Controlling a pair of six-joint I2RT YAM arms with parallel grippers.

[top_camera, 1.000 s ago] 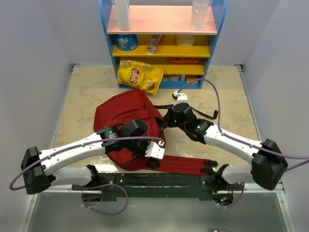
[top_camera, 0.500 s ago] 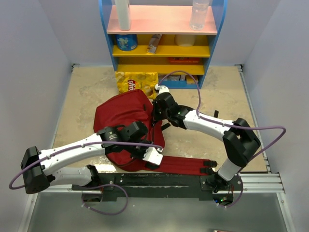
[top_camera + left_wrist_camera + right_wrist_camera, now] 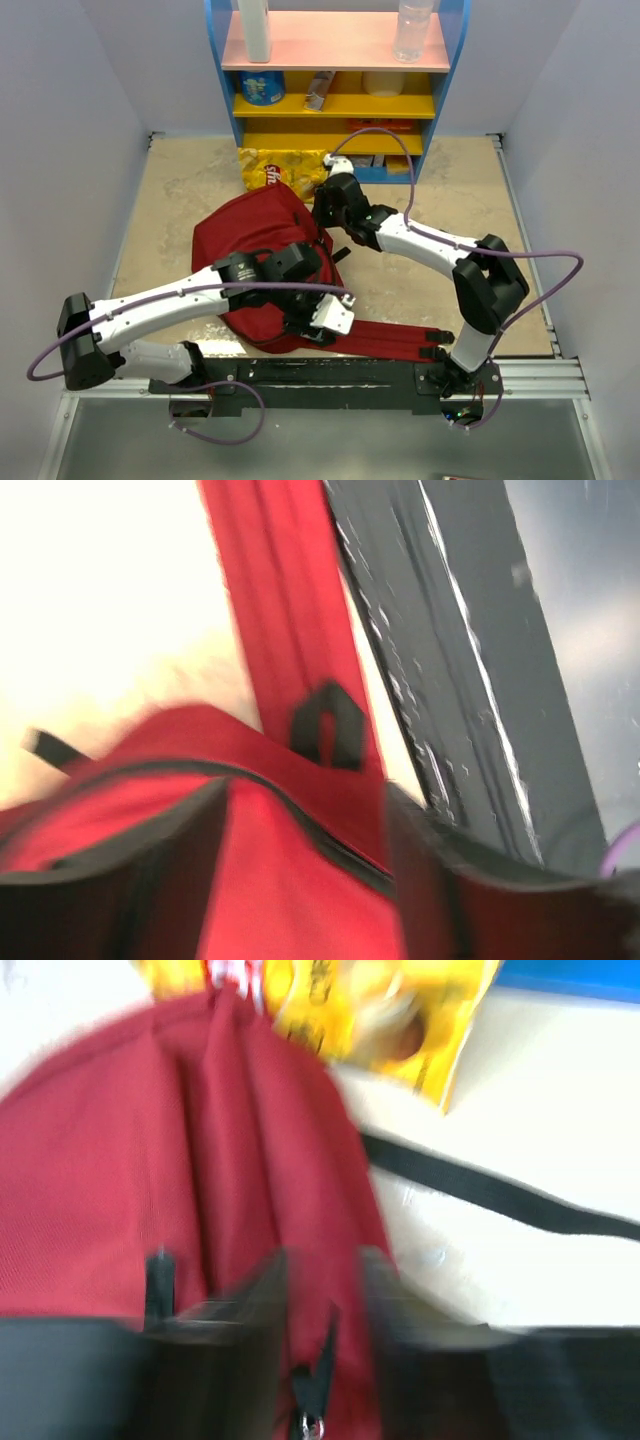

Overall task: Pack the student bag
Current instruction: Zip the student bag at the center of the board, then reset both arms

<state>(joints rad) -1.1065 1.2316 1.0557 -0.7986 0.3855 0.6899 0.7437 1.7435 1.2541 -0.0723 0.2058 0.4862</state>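
Observation:
The student bag (image 3: 250, 240), a soft dark-red backpack, lies mid-table with its red shoulder straps (image 3: 385, 338) running right along the near edge. My left gripper (image 3: 318, 322) is at the bag's near right corner. In the left wrist view my left gripper (image 3: 300, 880) is open, its blurred dark fingers (image 3: 110, 880) straddling the bag's red fabric (image 3: 270, 880). My right gripper (image 3: 322, 215) is at the bag's far right edge. In the right wrist view my right gripper (image 3: 322, 1330) is open, with red cloth and a black zipper pull (image 3: 318, 1380) between its fingers.
A yellow chips bag (image 3: 283, 166) lies just beyond the bag, in front of a blue and yellow shelf unit (image 3: 340, 100) holding bottles and boxes. A black webbing strap (image 3: 500, 1195) trails right on the table. A black rail (image 3: 330, 372) borders the near edge.
Both grippers went from shut to open. The right arm swung left to the bag's far edge. The left gripper shifted slightly right along the bag's near corner.

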